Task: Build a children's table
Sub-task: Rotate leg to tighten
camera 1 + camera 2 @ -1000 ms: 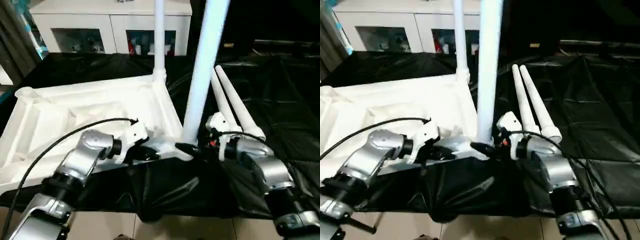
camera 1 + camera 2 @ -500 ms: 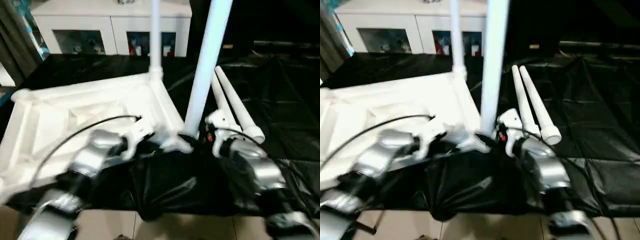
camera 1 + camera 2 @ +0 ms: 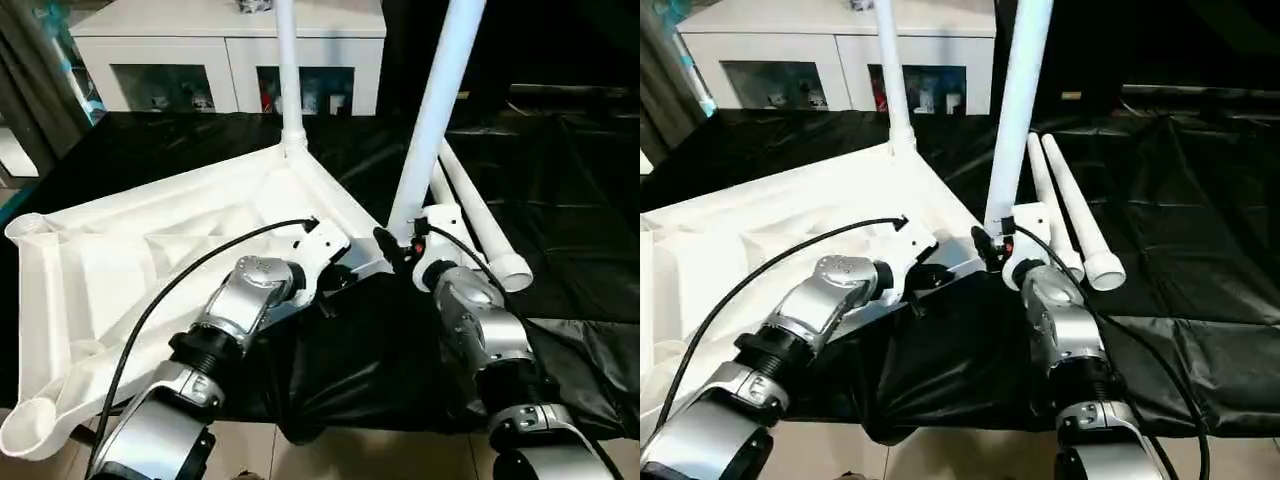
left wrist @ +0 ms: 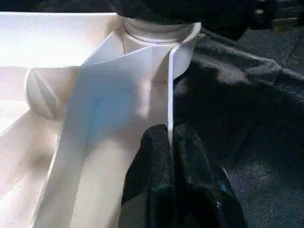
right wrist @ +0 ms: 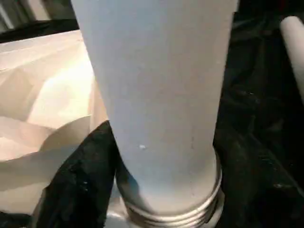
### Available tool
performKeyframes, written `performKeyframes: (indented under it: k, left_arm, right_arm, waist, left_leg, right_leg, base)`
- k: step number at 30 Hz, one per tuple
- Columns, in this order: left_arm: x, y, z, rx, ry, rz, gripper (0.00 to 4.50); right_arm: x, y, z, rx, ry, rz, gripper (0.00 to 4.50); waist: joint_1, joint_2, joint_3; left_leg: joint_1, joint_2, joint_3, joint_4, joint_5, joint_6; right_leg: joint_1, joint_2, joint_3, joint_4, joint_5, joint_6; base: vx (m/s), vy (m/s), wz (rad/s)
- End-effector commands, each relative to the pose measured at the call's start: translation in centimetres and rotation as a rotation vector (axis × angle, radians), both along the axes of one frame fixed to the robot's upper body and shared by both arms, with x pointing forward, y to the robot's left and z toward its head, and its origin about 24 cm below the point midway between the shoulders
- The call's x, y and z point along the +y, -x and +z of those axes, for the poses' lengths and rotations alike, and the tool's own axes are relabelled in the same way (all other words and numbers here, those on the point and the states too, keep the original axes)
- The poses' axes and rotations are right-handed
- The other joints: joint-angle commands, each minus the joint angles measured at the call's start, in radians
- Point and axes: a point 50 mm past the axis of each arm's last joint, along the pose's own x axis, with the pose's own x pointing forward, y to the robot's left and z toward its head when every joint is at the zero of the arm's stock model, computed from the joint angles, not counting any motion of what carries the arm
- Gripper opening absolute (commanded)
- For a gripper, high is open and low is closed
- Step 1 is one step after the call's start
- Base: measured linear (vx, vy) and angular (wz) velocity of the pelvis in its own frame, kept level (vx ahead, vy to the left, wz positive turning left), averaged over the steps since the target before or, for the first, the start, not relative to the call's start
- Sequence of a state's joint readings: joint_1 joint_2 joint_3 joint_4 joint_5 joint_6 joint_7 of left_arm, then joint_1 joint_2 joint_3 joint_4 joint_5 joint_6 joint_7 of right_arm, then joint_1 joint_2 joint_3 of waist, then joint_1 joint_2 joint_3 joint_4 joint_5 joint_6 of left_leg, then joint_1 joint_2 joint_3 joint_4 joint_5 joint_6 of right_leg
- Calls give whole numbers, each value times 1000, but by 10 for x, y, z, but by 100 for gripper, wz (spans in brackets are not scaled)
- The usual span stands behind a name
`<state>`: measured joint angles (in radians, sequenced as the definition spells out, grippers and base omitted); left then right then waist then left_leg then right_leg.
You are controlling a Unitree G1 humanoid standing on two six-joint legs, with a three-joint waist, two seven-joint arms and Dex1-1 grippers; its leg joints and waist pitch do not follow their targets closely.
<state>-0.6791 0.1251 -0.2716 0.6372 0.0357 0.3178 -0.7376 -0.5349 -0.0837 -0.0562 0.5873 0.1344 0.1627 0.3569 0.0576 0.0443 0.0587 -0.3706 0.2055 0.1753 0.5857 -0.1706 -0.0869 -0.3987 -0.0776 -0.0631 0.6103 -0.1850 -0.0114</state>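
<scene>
Upturned white children's table [image 3: 150, 250] on black cloth [image 3: 560, 200], left gripper [image 4: 170, 142] pinched on its rim, right gripper [image 5: 156, 156] clasping upright leg [image 3: 430, 120].

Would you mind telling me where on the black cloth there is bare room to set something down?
Bare black cloth lies beyond the two loose legs, toward the robot's right. It is crowded at the tabletop's near corner, where the left gripper pinches the rim and the right gripper clasps the upright leg.
</scene>
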Motion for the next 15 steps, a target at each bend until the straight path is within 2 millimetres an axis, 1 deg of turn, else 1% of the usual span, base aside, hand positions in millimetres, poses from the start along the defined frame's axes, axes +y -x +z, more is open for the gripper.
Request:
performKeyframes:
  k: [1, 2, 3, 5, 7, 8, 9, 11, 12, 15]
  left_arm:
    - [3, 0, 12, -66, 52, -49, 0]
    - [5, 0, 11, -66, 47, -58, 0]
    - [13, 3, 10, -59, 34, -95, 0]
    - [19, 6, 9, -52, 27, -137, 0]
    - [28, 12, 9, -29, 30, -204, 0]
    - [31, 14, 9, -19, 27, -223, 0]
    - [36, 16, 9, -12, 19, -244, 0]
    - [44, 19, 8, 7, 4, -276, 0]
    - [49, 21, 8, 24, -6, -294, 0]
    - [57, 24, 8, 45, -16, -320, 0]
  right_arm:
    - [16, 12, -12, 44, 13, 159, 336]
    - [15, 12, -11, 38, 19, 173, 336]
    - [13, 13, -7, 16, 40, 237, 336]
    - [10, 16, -4, -3, 62, 301, 336]
    - [5, 20, 0, -21, 95, 403, 336]
    - [4, 22, 2, -24, 96, 437, 336]
    - [1, 24, 5, -25, 83, 479, 336]
    - [-3, 28, 8, -32, 100, 549, 336]
    - [-7, 31, 10, -33, 119, 594, 336]
    - [-13, 36, 11, -26, 147, 665, 336]
  waist:
    - [-2, -15, -65]
    - [1, -13, -66]
    - [-1, -16, -66]
    - [-4, -16, -66]
    - [-3, -14, -69]
    - [-4, -13, -70]
    - [-5, -14, -70]
    - [-4, -12, -70]
    - [-3, -10, -71]
    - [2, -8, -74]
  left_leg:
    - [0, 10, -2, -64, -198, 66]
    - [1, 10, -4, -64, -198, 64]
    - [2, 11, -3, -65, -203, 68]
    - [-1, 12, -3, -64, -200, 71]
    - [1, 15, -4, -63, -184, 71]
    - [-1, 16, -3, -62, -169, 78]
    - [-1, 17, -2, -62, -162, 85]
    - [0, 18, -4, -62, -157, 89]
    - [1, 21, -3, -60, -153, 94]
    - [2, 22, -1, -56, -140, 104]
  right_leg:
    - [53, -53, 37, -87, -245, -183]
    - [52, -55, 36, -86, -246, -180]
    - [52, -55, 37, -87, -249, -181]
    - [53, -56, 37, -86, -254, -182]
    - [53, -54, 38, -82, -228, -187]
    - [52, -54, 38, -77, -188, -203]
    - [51, -52, 38, -73, -158, -215]
    - [52, -51, 37, -70, -135, -225]
    - [51, -51, 38, -66, -106, -239]
    - [50, -51, 38, -59, -53, -260]
  base:
    - [0, 0, 0]
    - [0, 0, 0]
    - [0, 0, 0]
    - [0, 0, 0]
    - [0, 0, 0]
    - [0, 0, 0]
    - [0, 0, 0]
    - [0, 0, 0]
    - [0, 0, 0]
    - [0, 0, 0]
